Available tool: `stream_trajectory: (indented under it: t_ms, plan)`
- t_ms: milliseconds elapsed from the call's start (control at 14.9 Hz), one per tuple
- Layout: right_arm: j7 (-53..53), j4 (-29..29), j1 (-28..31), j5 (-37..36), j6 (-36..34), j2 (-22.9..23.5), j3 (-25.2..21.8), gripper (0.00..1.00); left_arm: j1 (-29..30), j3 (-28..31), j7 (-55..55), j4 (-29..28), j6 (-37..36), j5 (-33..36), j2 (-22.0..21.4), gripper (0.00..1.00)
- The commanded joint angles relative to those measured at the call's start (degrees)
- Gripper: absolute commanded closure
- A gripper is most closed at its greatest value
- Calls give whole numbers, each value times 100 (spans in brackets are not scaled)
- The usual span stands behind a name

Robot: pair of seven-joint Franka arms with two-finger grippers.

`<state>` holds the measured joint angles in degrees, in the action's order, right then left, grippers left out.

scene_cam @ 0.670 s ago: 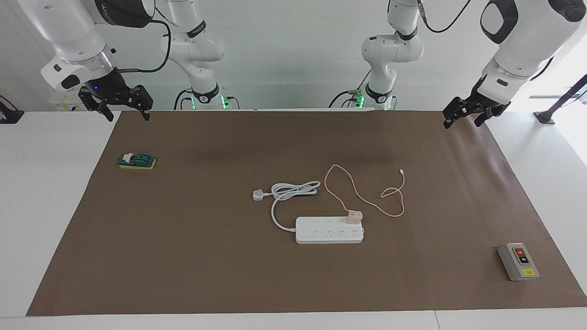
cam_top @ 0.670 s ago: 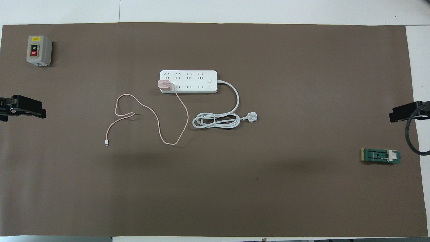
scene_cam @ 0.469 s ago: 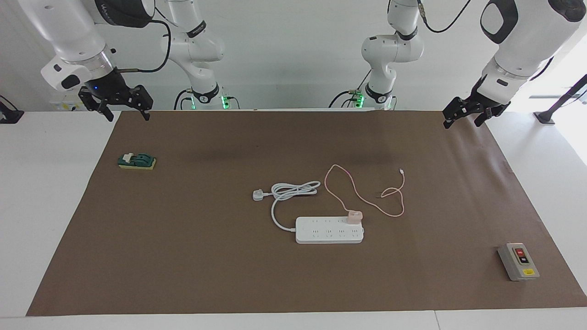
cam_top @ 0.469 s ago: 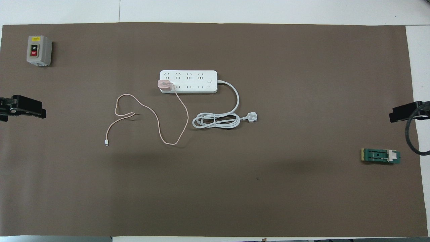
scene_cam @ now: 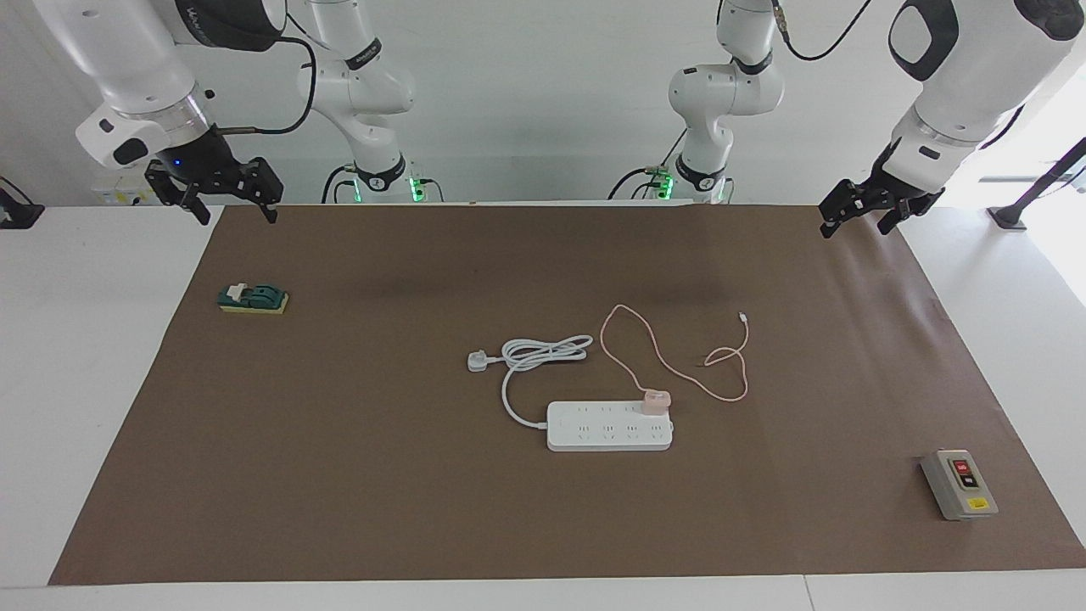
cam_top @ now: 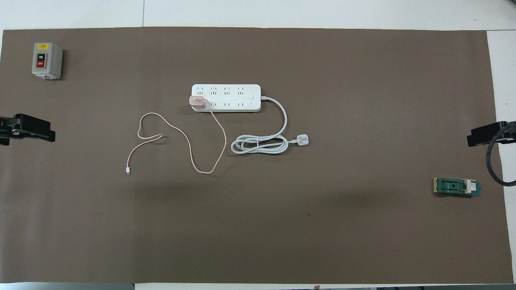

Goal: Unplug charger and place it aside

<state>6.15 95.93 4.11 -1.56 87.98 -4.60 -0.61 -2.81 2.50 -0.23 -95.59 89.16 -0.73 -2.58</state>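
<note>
Both grippers hang in the air at the two ends of the table, well apart from the task's item. Left gripper (scene_cam: 859,219), at the left arm's end, is over the edge of the brown mat (scene_cam: 339,475); its fingers are spread, with nothing between them. Right gripper (scene_cam: 231,202), at the right arm's end, is over the middle of the mat's edge there; its fingers also stand apart and empty. In the overhead view only the black tips of the left gripper (cam_top: 28,129) and the right gripper (cam_top: 485,135) show at the frame's sides.

Pink charger (scene_cam: 656,400) sits plugged into the white power strip (scene_cam: 607,428) near the mat's middle, in the socket row nearer the robots, at the strip's end toward the left arm. Its thin pink cable (scene_cam: 670,361) lies in loose loops on the mat, nearer the robots than the strip, and ends in a small white connector (scene_cam: 742,317).

The strip's thick white cord (scene_cam: 543,352) lies coiled nearer the robots, ending in a white plug (scene_cam: 478,361).

Grey switch box (scene_cam: 959,484) with red and black buttons lies toward the left arm's end. Green-and-yellow knife switch (scene_cam: 253,298) lies toward the right arm's end.
</note>
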Motion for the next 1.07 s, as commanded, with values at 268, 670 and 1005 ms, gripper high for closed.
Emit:
stream_trajectory:
  t_ms: [268, 670, 1005]
  plan:
    - [18, 5, 63, 7, -52, -5, 53, 0, -97, 58, 14, -48, -30, 99, -68, 0]
    - [-8, 101, 11, 68, -44, -58, 70, 0, -88, 49, 5, -30, -30, 99, -59, 0]
    - [1, 110, 11, 68, -35, -58, 79, 0, -88, -258, -425, 532, -145, 108, 679, 0]
